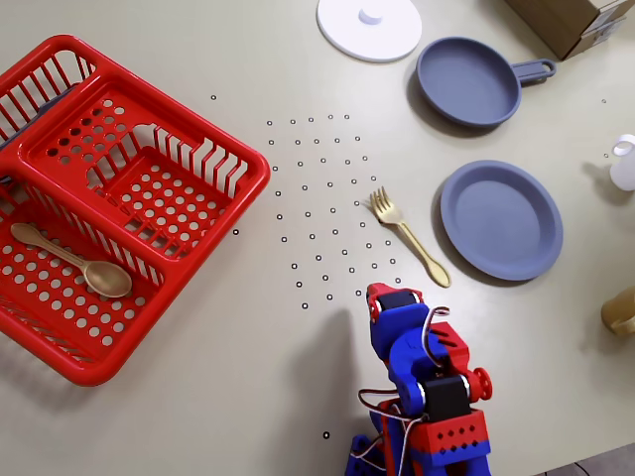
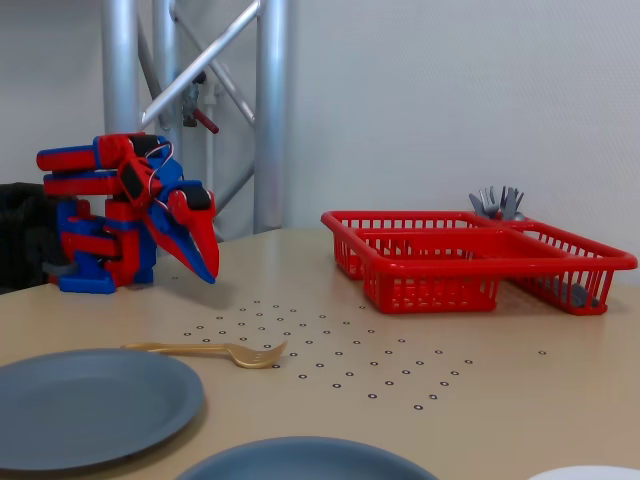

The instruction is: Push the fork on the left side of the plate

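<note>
Both fingers of the pincer (image 2: pixel 207 268) meet, empty, hanging above the table (image 2: pixel 480 350).

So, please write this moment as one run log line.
fingers: closed, above table, touching nothing | small gold plastic fork: lying left of round slate-blue plastic plate, overhead view | push: not begun

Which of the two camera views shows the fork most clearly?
The overhead view shows the fork best: its whole outline is visible, with tines and rounded handle, lying just left of the plate. The fixed view sees the fork almost edge-on, as a thin golden strip with tines curving up.
</note>
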